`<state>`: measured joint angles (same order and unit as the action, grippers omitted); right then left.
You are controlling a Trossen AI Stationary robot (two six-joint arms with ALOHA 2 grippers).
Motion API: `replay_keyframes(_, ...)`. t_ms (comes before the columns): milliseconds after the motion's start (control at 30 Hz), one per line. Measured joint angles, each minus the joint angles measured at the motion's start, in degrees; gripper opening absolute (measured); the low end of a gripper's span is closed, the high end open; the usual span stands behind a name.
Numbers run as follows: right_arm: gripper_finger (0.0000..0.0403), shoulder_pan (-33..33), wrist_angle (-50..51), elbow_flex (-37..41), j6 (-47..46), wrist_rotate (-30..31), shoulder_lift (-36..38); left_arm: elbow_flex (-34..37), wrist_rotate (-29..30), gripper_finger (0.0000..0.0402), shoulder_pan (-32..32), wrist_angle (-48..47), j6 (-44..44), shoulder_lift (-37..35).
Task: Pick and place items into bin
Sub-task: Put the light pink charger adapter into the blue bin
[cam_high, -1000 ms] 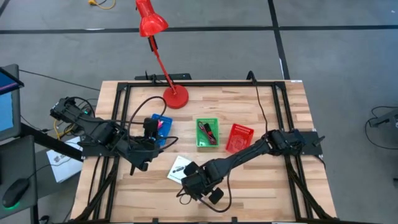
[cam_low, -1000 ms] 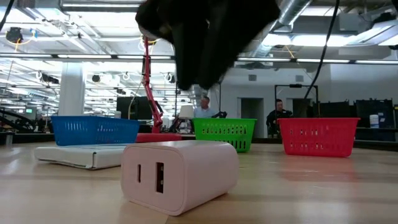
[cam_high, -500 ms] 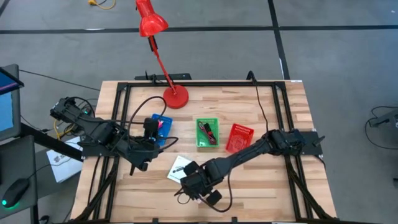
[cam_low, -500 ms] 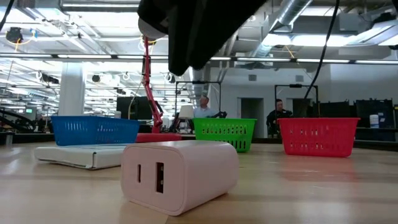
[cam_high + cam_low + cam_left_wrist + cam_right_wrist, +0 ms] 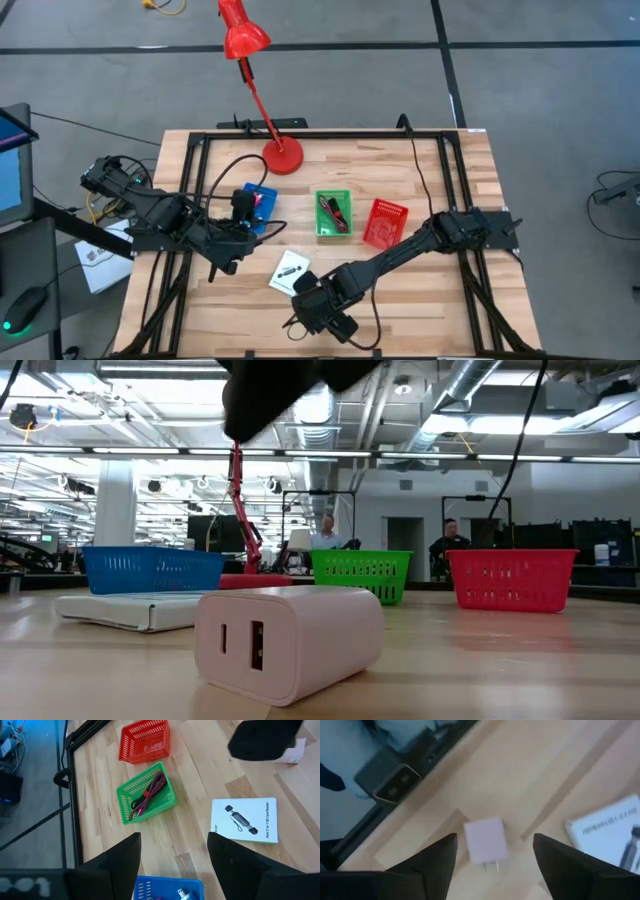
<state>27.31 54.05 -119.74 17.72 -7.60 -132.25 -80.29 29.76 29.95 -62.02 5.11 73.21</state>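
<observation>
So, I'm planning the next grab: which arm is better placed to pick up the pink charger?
Right. The right gripper hangs open directly above the pink charger at the table's front edge, while the left gripper waits by the blue bin.

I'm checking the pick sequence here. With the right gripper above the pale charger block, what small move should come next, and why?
Probably lower the right gripper straight down over the pink charger block. Its fingers are open and the block lies between them on the bare table, prongs towards the gripper, not yet gripped. The left gripper waits over the blue bin.
</observation>
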Motion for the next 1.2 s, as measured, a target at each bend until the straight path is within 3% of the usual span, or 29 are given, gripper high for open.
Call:
replay_keyframes(233, 0.0260, 0.5, -1.1, 0.1, 1.2, -3.5, -0.2, 0.0, 0.0, 0.0219, 0.0, 0.0, 0.2, 0.0)
replay_keyframes(567, 0.0260, 0.0, -12.7, 7.3, -0.9, -2.8, -0.2, 0.0, 0.0, 0.0219, 0.0, 0.0, 0.4, 0.0)
replay_keyframes(1200, 0.0260, 0.7, -12.3, 7.7, -3.0, 0.0, -3.9, 0.0, 0.0, 0.0219, 0.0, 0.0, 0.8, 0.0)
